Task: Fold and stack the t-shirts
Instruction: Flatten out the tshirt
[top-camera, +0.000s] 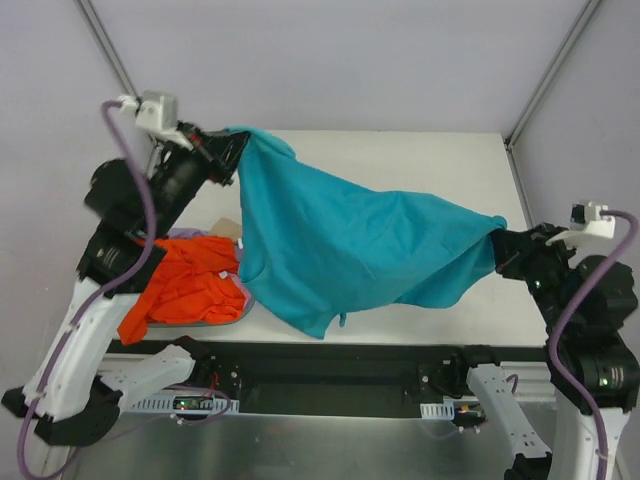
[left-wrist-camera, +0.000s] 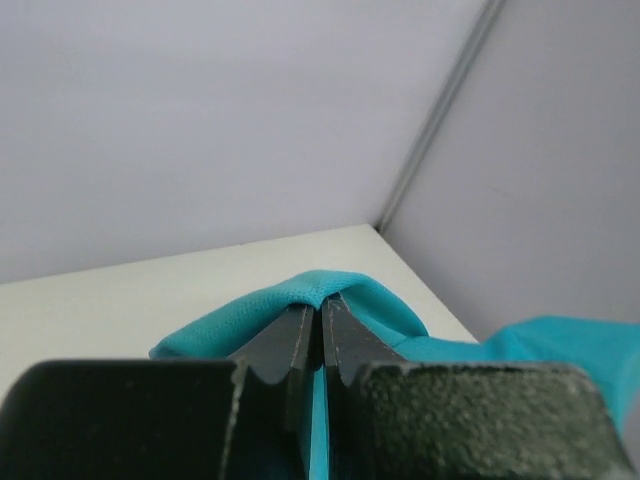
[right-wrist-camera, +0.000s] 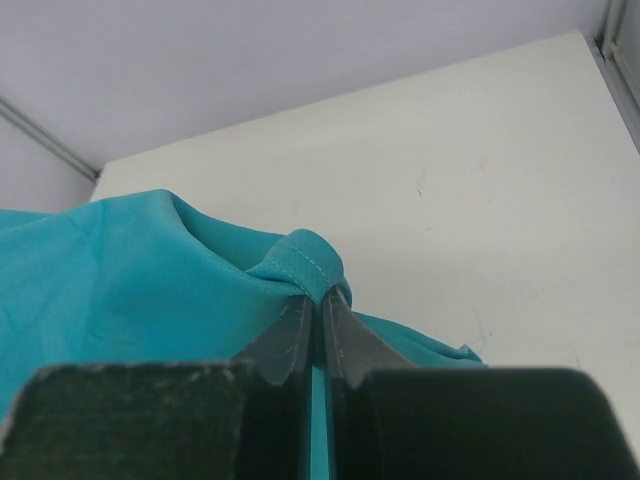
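Where the worktop (top-camera: 420, 160) runs toward its near left corner, the orange t-shirt (top-camera: 185, 285) lies crumpled over the lavender-pink t-shirt (top-camera: 240, 292), with a tan card piece (top-camera: 228, 226) just behind them. Above the far left corner, the left hand (top-camera: 232, 150) is pressed together on a bunched edge of the teal t-shirt (top-camera: 350, 240); its wrist view shows the cloth folded over the closed tips. From there the shirt hangs as a slack sheet across the middle of the worktop, and its lower edge droops to the near edge. At the right edge, the right hand (top-camera: 498, 248) pinches a stitched hem in the same way.

The cloth looks light, limp and easily creased. It should hold no shape of its own, and it may slip from a shallow pinch. Hems and corners look like the soundest places to grip. Keeping the two grips well apart should hold the shirt taut.
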